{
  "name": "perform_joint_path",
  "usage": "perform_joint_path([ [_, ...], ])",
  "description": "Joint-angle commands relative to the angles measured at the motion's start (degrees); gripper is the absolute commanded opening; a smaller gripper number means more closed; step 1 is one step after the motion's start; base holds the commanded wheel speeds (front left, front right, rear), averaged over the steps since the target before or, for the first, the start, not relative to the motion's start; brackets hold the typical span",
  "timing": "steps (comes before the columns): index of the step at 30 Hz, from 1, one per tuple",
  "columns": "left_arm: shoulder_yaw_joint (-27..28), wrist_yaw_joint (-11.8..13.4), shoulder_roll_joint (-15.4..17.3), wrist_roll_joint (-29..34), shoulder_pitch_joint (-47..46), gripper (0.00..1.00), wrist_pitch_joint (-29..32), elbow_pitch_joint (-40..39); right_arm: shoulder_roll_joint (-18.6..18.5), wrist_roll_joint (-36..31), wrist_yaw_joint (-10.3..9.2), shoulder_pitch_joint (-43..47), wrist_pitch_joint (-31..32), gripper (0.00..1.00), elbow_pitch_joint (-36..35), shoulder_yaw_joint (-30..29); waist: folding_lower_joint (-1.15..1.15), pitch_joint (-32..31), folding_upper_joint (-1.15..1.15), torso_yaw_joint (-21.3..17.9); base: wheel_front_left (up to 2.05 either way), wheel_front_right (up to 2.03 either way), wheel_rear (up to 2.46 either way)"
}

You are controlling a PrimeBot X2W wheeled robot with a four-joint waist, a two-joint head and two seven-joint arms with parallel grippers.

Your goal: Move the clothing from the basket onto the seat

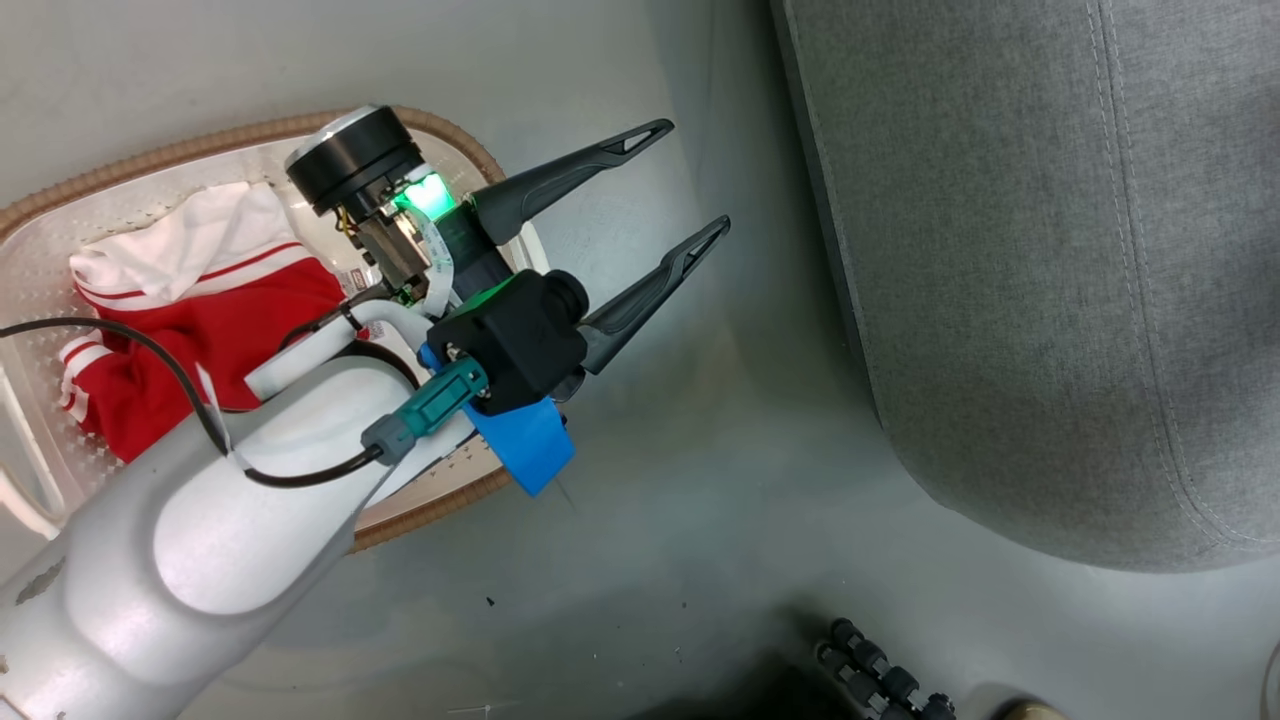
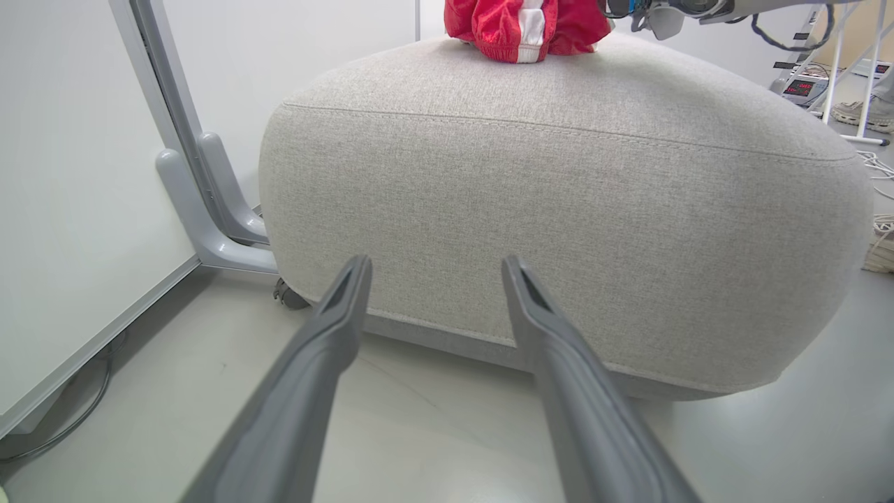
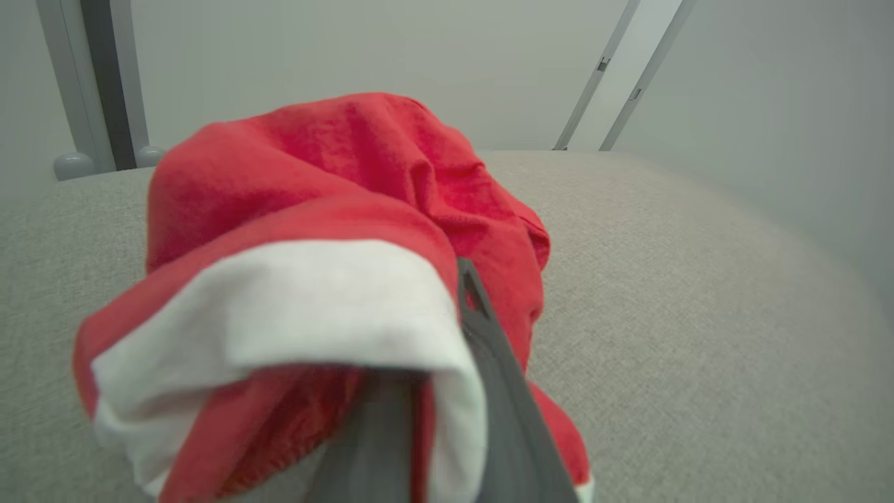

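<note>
**One over, one to go**

Halfway, by my reckoning! A red garment sits bunched on top of the seat, well in from its rounded edge. The right tool looks clamped on it, soft folds and a white cuff draped right over the dark fingers, so it's not let go yet. The second garment, red with white stripes and a white panel, lies crumpled in the basket, close to the brown woven-look rim. That's the job left. The left tool hangs over the smooth grey floor between basket and seat, jaws spread wide, holding nothing. The seat's a plump, coarse-weave grey cushion with a stitched seam; the basket's hard perforated plastic.
</note>
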Motion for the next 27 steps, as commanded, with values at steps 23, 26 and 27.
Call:
perform_joint_path([
  [23, 1.47, 2.69, -5.23, -3.72, 5.94, 1.00, -6.09, 8.47, 1.12, 2.70, -0.04, 22.87, -0.04, 1.00, -14.80, 6.91, 0.00, -16.42, 0.00, 4.23, 0.00, 0.00, 0.00],
  [26, 3.39, 3.55, -6.20, -4.53, 7.93, 1.00, -6.18, 8.73, 0.94, 3.74, -0.04, 25.85, -0.04, 1.00, -17.52, 8.79, 0.00, -19.49, 0.00, 5.32, 0.00, 0.00, 0.00],
  [27, 4.25, 3.83, -6.24, -4.79, 8.76, 1.00, -6.17, 8.50, 0.93, 3.89, -0.04, 26.63, -0.04, 1.00, -18.35, 9.62, 0.00, -20.30, 0.00, 5.66, 0.00, 0.00, 0.00],
])
